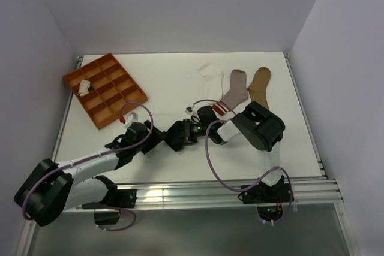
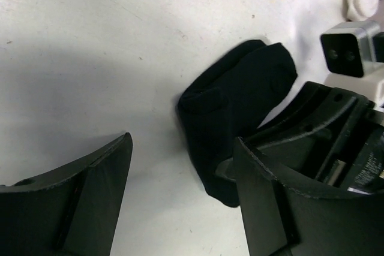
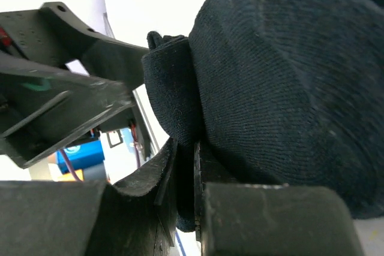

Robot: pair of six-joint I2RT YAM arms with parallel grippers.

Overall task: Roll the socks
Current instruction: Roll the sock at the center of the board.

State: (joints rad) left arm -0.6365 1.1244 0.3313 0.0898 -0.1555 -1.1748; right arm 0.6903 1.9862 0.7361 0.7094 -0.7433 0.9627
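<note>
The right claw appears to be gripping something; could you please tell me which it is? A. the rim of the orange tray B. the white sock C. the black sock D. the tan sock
C: in the right wrist view, the right claw has its two fingers closed on a fold of the black sock, whose dark knit fills the picture just above them.

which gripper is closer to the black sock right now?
Right. The right gripper is shut on the black sock, pinching a fold of its fabric. The left gripper is open, with the sock lying just ahead of its spread fingers, not gripped.
</note>
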